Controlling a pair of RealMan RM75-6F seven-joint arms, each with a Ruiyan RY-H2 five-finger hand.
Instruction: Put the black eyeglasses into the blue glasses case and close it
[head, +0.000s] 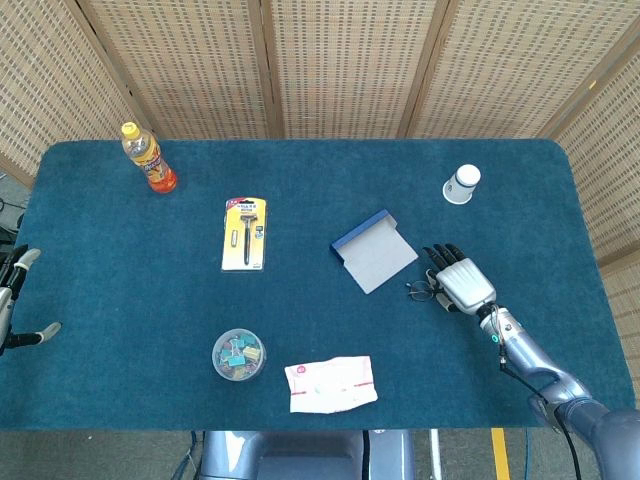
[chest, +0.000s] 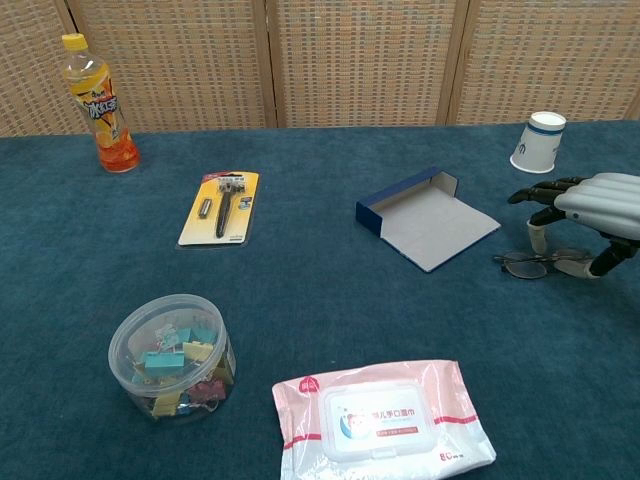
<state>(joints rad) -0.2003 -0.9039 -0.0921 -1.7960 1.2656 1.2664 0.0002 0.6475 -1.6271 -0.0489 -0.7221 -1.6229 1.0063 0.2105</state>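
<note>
Dark teal tabletop (chest: 330, 300). Blue case (chest: 428, 217), grey inside. Black glasses (chest: 535, 264). Orange bottle (chest: 98, 104), yellow cap. Yellow razor card (chest: 220, 207). Pink-white wipes (chest: 382, 417). White cup (chest: 539, 142), blue rim. Silver hand (chest: 590, 208), black fingers (chest: 535, 190).

A woven cane screen (head: 340, 65) fills the top of both views — tan panels set in wooden frames, meeting at upright posts. Below it a dark teal, carpet-like tabletop (head: 120, 390) spreads across nearly the whole frame, evenly lit. Grey floor (head: 460, 455) shows along the bottom edge of the head view.
</note>
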